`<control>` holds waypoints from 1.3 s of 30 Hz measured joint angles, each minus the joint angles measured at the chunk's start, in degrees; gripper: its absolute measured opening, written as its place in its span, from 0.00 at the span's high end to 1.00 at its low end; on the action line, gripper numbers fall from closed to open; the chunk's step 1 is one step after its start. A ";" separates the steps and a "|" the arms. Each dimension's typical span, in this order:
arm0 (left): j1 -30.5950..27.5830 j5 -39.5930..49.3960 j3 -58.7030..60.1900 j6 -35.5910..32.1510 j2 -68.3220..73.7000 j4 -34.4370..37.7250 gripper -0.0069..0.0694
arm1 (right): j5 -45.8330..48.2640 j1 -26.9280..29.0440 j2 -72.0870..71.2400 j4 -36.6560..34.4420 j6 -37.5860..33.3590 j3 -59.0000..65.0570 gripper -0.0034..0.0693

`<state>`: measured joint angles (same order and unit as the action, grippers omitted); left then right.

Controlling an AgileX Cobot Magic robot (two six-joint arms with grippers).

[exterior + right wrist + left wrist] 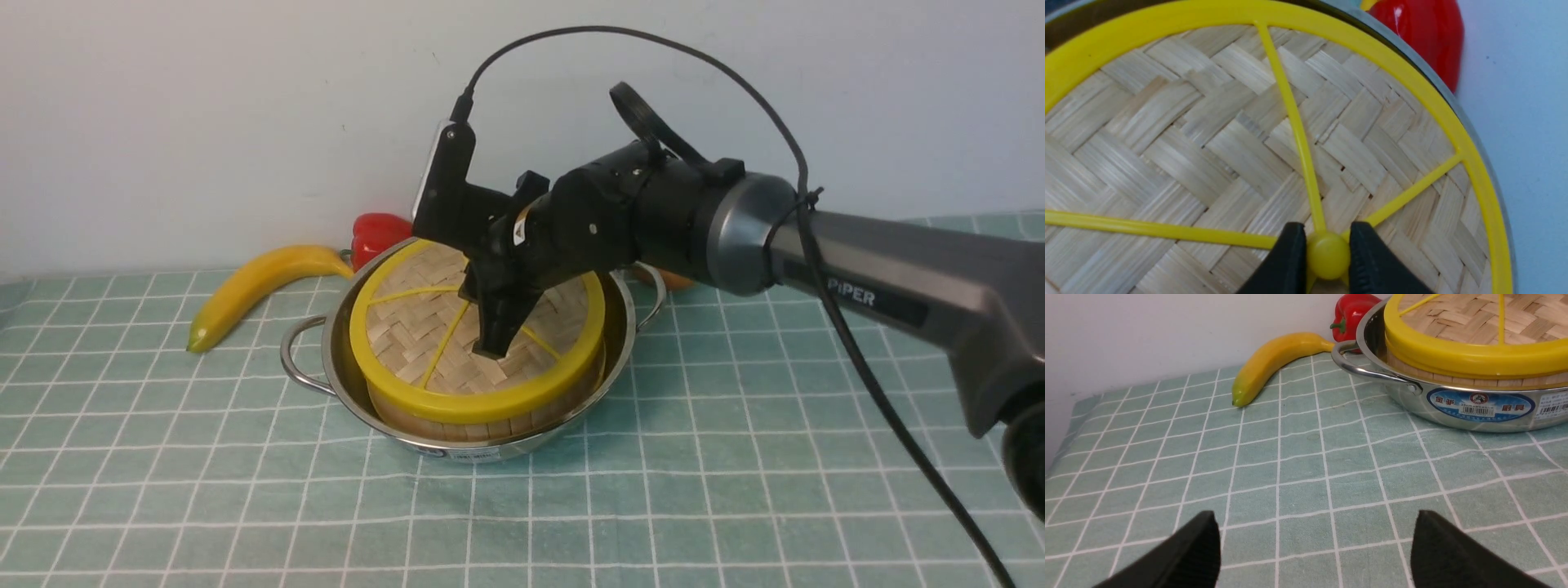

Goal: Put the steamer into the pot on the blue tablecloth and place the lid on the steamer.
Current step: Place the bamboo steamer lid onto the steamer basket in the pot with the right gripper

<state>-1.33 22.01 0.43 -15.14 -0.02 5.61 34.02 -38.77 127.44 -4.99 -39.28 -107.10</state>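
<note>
The steel pot (341,380) stands on the blue tablecloth (735,457). The steamer (457,426) sits inside it; only its bamboo wall shows, its contents are hidden. The woven lid (408,327) with yellow rim and spokes lies on top of the steamer. My right gripper (494,347) comes down on the lid's middle; in the right wrist view the gripper (1327,241) is shut on the lid's yellow hub (1327,257). My left gripper (1315,516) is open and empty, low over the cloth, apart from the pot (1453,412). It is out of the front view.
A yellow banana (253,286) lies on the cloth to the left of the pot. A red pepper (377,233) stands behind the pot by the wall. An orange object (673,282) shows partly behind my right arm. The white wall is close behind.
</note>
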 joint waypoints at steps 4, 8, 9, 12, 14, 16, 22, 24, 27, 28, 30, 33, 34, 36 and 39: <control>0.00 0.00 0.00 0.00 0.00 0.00 0.15 | -0.66 0.00 0.00 0.21 0.00 0.00 0.75; 0.00 0.00 0.00 0.00 0.00 0.00 0.15 | -0.78 0.00 -0.20 0.27 0.00 0.00 0.75; 0.00 0.00 0.00 0.00 0.00 0.00 0.15 | -0.78 0.00 -0.40 0.27 0.00 0.05 0.75; 0.00 0.00 0.00 0.00 0.00 0.00 0.15 | -1.13 0.00 -0.59 0.27 0.00 0.05 0.75; 0.00 0.00 0.00 0.00 0.00 0.00 0.15 | -1.18 0.00 -0.59 0.27 0.00 0.05 0.75; 0.00 0.00 0.00 0.00 0.00 0.00 0.15 | -1.18 0.00 -0.59 0.27 0.00 0.05 0.75; 0.00 0.00 0.00 0.00 0.00 0.00 0.15 | -1.24 0.00 -0.64 0.27 0.00 0.05 0.75; 0.00 0.00 0.00 0.00 0.00 0.00 0.15 | -1.24 0.00 -0.80 0.27 0.00 0.05 0.75; 0.00 0.00 0.00 0.00 0.00 0.00 0.15 | -1.06 0.00 -1.50 0.27 0.00 0.10 0.75; 0.00 0.00 0.00 0.00 0.00 0.00 0.15 | -1.06 0.00 -1.84 0.27 0.00 0.10 0.75; 0.00 0.00 0.00 0.00 0.00 0.00 0.15 | -1.13 0.00 -2.09 0.27 0.00 0.10 0.75; 0.00 0.00 0.00 0.00 0.00 0.00 0.15 | -1.18 0.00 -2.14 0.27 0.00 0.10 0.75; 0.00 0.00 0.00 0.00 0.00 0.00 0.15 | -1.11 0.00 -2.14 0.27 0.00 0.10 0.75; 0.00 0.00 0.00 0.00 0.00 0.00 0.15 | -1.05 0.00 -2.14 0.27 0.00 0.10 0.75; 0.00 0.00 0.00 0.00 0.00 0.00 0.15 | -0.81 0.00 -2.14 0.27 0.00 0.10 0.75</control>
<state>-1.33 22.01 0.43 -15.14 -0.02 5.61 33.21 -38.77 125.29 -4.72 -39.28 -107.00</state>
